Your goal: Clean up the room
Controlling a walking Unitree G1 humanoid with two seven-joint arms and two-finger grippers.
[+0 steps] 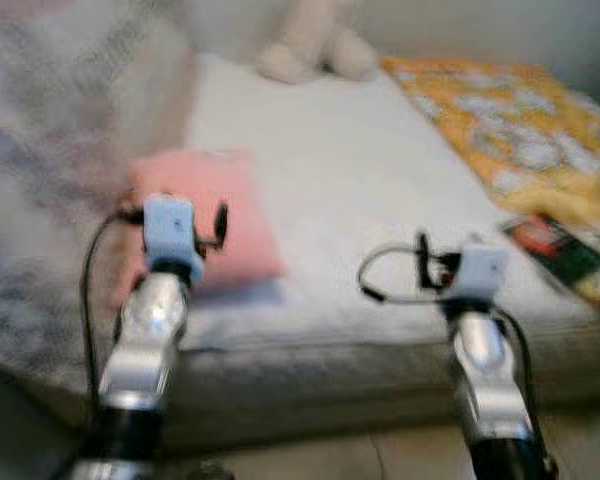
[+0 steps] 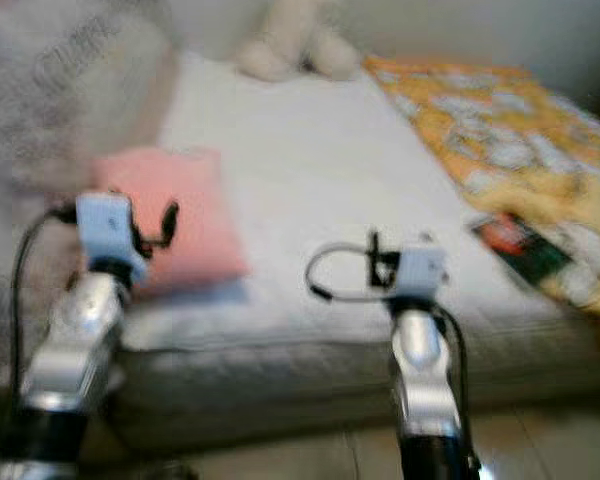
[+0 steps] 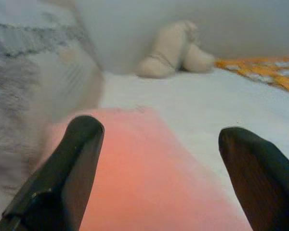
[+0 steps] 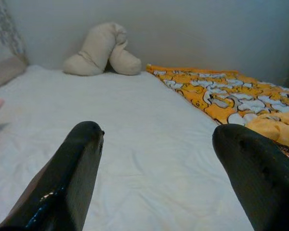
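Closing in on the pink pillow [image 1: 205, 215] at the bed's [image 1: 360, 180] left side.

Left gripper [image 3: 156, 159] spread wide, poised right over the pillow's near end, long axis running away toward the wall. Right gripper [image 4: 159, 159] likewise agape, above bare sheet, well apart from it. Left arm clearly nearer for the grab.

Silver arms [image 1: 145, 340] (black cables), black-fingered pincers.

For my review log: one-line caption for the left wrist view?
Open left gripper poised over a pink pillow on the white bed, cream plush toy behind.
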